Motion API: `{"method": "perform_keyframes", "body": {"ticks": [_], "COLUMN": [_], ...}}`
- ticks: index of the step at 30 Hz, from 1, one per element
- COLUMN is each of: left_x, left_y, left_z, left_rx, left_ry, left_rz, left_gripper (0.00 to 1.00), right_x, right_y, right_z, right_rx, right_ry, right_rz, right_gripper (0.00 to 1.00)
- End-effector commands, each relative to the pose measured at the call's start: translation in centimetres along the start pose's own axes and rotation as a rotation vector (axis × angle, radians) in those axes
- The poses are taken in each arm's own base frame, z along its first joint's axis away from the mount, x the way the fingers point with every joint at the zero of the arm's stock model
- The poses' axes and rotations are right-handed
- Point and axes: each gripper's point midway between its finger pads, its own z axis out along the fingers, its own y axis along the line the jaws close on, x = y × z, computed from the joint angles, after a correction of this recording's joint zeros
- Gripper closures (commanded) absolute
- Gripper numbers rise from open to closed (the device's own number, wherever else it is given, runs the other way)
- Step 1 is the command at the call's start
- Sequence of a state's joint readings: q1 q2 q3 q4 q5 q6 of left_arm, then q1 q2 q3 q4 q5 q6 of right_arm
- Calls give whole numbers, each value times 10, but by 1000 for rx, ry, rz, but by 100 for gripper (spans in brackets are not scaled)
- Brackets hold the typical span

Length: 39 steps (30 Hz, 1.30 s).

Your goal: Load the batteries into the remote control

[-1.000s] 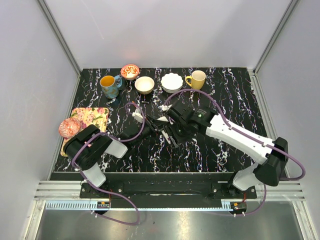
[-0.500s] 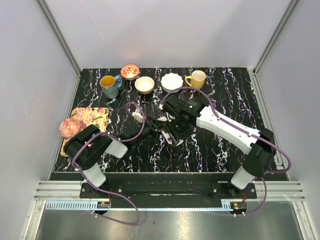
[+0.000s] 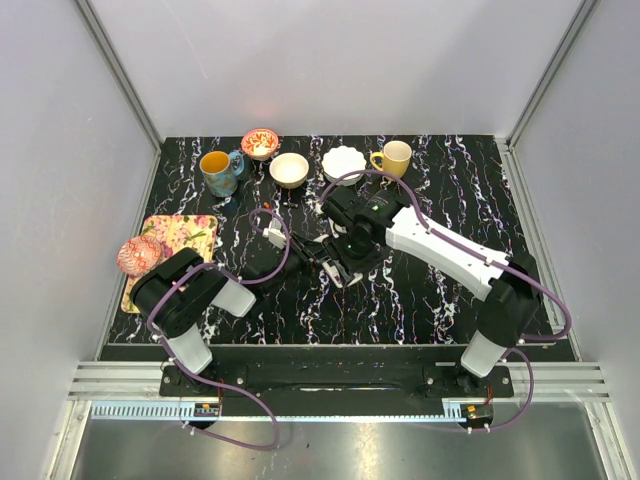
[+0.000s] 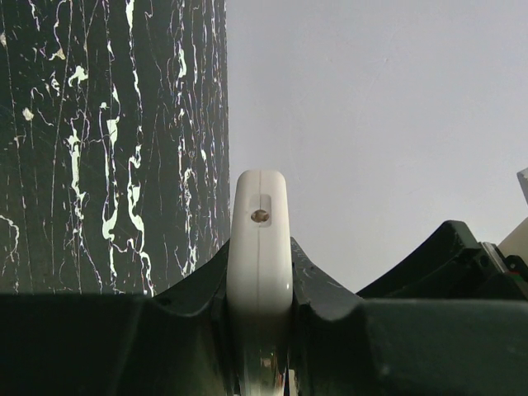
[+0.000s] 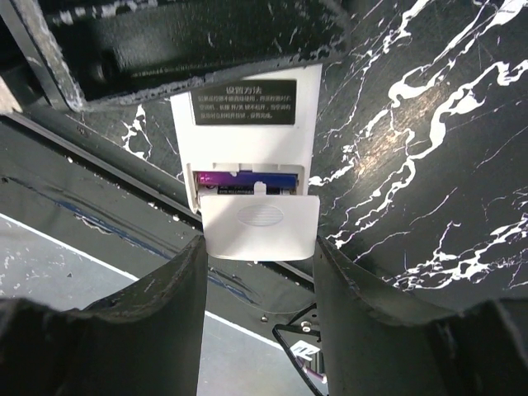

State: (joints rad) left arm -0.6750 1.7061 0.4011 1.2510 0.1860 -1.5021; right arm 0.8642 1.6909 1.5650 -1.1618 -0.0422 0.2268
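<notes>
The remote control (image 5: 247, 132) shows its white back with a black label in the right wrist view. Its battery bay is open, with purple batteries (image 5: 243, 176) inside. The white battery cover (image 5: 259, 223) sits at the bay's near end, its sides touching both fingers of my right gripper (image 5: 258, 245). My left gripper (image 4: 260, 260) is shut on the remote's white edge (image 4: 260, 231). In the top view both grippers meet at mid-table, the left (image 3: 305, 245) and the right (image 3: 338, 262), with the remote (image 3: 333, 275) between them.
At the back stand a blue mug (image 3: 218, 170), a red patterned bowl (image 3: 260, 142), a cream bowl (image 3: 289, 169), a white bowl (image 3: 343, 163) and a yellow mug (image 3: 395, 158). A floral tray (image 3: 185, 235) with a pink bowl (image 3: 138, 255) lies at the left.
My right arm has swung its forearm and wrist left and toward the back while its gripper stayed at the remote. My left arm has hardly moved.
</notes>
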Motion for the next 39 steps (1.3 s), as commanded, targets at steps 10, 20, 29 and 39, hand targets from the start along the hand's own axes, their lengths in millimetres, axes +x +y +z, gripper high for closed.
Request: {"method": "perform_keyframes", "body": {"ticks": [10,20,29,39], "left_x": [-3,-2,-1,0], "left_y": [-106,-107,-110,-111], "left_z": [-17,-16,-16,-17], "left_rx": [429,436,442,445], "left_ry": [-28,-22,-19,-17], "left_rz": [62,65,68,69], "left_gripper": [100,100,100,100], "right_x": [-24,-22,-20,-17], "right_y": [0,5,6,3], "right_z": [-1,0,4,5], "right_rx": [-21,-50,-56,-41], "right_ry": [-66,-56,-42,-39], "right_rz": [-6,-6,-1,11], "right_gripper": [100,100,100,78]}}
